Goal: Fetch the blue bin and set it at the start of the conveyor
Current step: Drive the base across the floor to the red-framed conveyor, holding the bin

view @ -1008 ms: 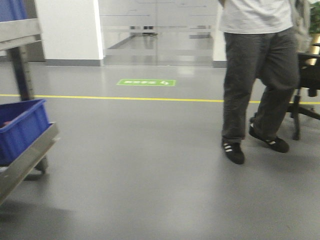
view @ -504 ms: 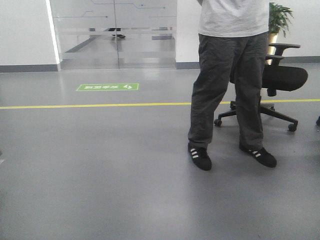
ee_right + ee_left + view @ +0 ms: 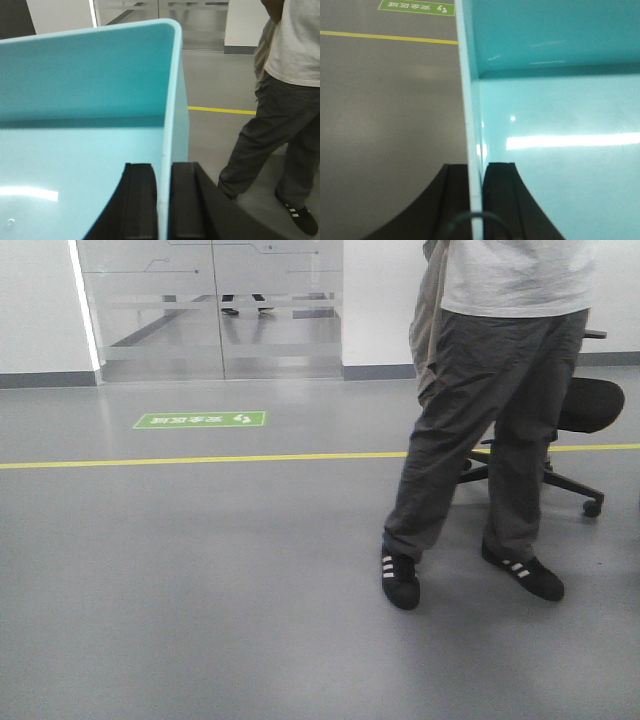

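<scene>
The blue bin [image 3: 555, 100] is a pale turquoise tub, empty inside, held up over the grey floor. My left gripper [image 3: 476, 167] is shut on its left wall, one black finger inside and one outside. In the right wrist view the blue bin [image 3: 80, 100] shows its right wall and rounded far corner, and my right gripper [image 3: 162, 167] is shut on that wall the same way. The conveyor start is out of view. The front view shows neither the bin nor the grippers.
A person in dark trousers [image 3: 480, 440] stands close ahead to the right, black shoes [image 3: 400, 580] on the floor, also seen as the person [image 3: 285, 110]. A black office chair [image 3: 585, 410] is behind them. A yellow floor line [image 3: 200, 459], a green floor sign [image 3: 200, 420] and glass doors [image 3: 210, 300] lie ahead.
The front view has swung right: the shelf with dark blue bins left the frame earlier. The person and chair now sit right of centre, the person having shifted stance.
</scene>
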